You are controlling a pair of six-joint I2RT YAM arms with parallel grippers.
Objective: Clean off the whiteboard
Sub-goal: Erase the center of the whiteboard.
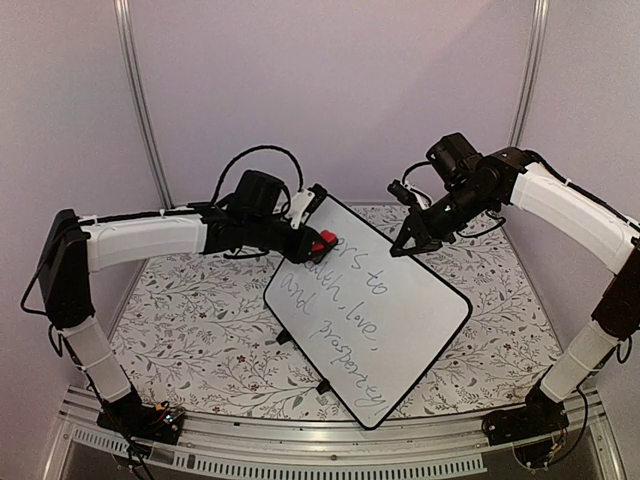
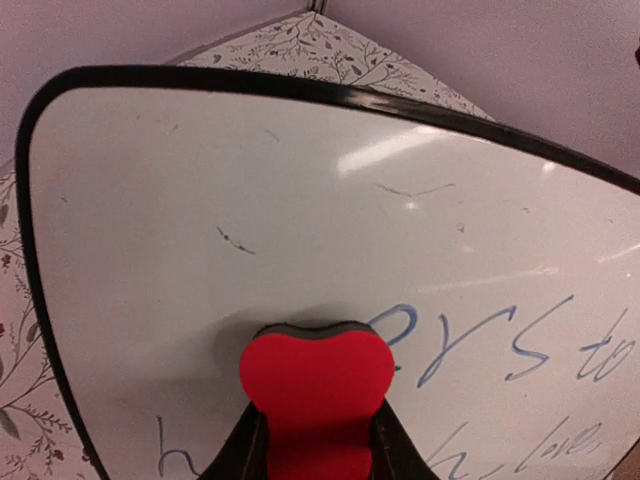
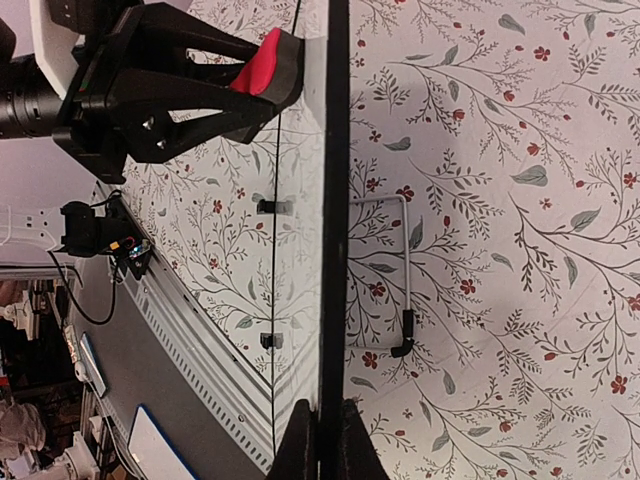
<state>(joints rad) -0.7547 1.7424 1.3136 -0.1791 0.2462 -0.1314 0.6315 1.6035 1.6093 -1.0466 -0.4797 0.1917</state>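
Where the glossy whiteboard (image 1: 410,320) bears cursive, the left gripper (image 2: 315,445) presses a rounded red eraser (image 2: 315,385), clamped in its jaws. The right gripper (image 3: 322,440) pinches the thin black rim (image 3: 335,200).

**White board, red eraser, sprigged cloth**

The whiteboard (image 1: 420,310) is glossy white with a thin black rim and small black feet (image 1: 322,386). Its handwriting (image 1: 345,345) is thin and blue-grey, and the left wrist view shows a few faint dark streaks on the white above the words. At the board's upper corner the eraser (image 1: 323,242) is bright red with a dark grey felt layer, set between the black fingers of the left gripper (image 1: 318,246). Around the board the tablecloth (image 1: 190,320) is off-white, printed with grey leafy sprigs and small red berries. Beside the board, the left arm (image 1: 150,240) and right arm (image 1: 570,210) have white shells and black joints. The right gripper (image 1: 405,247), at the board's far edge, is black. Behind the board the walls (image 1: 330,90) are pale lilac-grey.
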